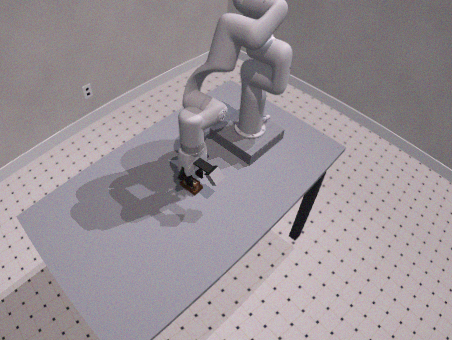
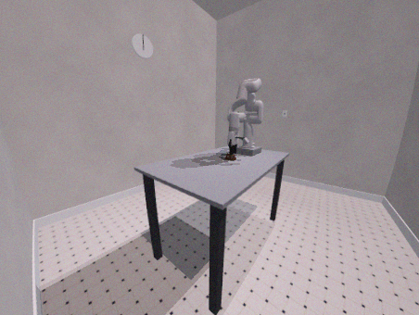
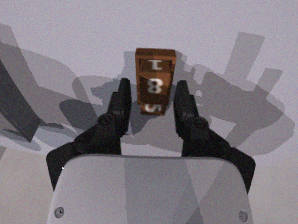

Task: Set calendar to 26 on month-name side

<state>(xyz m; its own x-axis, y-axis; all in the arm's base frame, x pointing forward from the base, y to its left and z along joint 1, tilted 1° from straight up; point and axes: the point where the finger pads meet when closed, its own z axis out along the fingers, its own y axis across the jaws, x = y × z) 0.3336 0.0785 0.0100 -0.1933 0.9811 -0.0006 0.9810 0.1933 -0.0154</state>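
Note:
The small brown wooden tray [image 1: 193, 191] [image 2: 230, 158] [image 3: 155, 52] stands on the table. In the wrist view three white digits show in a row in it: a 1 on a darker face [image 3: 154, 64] at the far end, an 8 on a brighter face [image 3: 154, 86] in the middle, and a 5 on a narrow face [image 3: 152, 108] at the near end. The 1 and the 5 look upside down there. I cannot tell which cube each face belongs to, nor whether both cubes lie flat. My gripper [image 3: 153, 90] is open, its fingers apart on both sides of the tray, with gaps to it. The month's name is not readable.
The grey table [image 1: 165, 280] [image 2: 199, 181] carries the arm's dark base block [image 1: 252, 150] [image 2: 250, 151] behind the tray. Shadows of the arm fall across the table around the tray. In the wrist view the base block's dark edge [image 3: 17, 107] is at the left.

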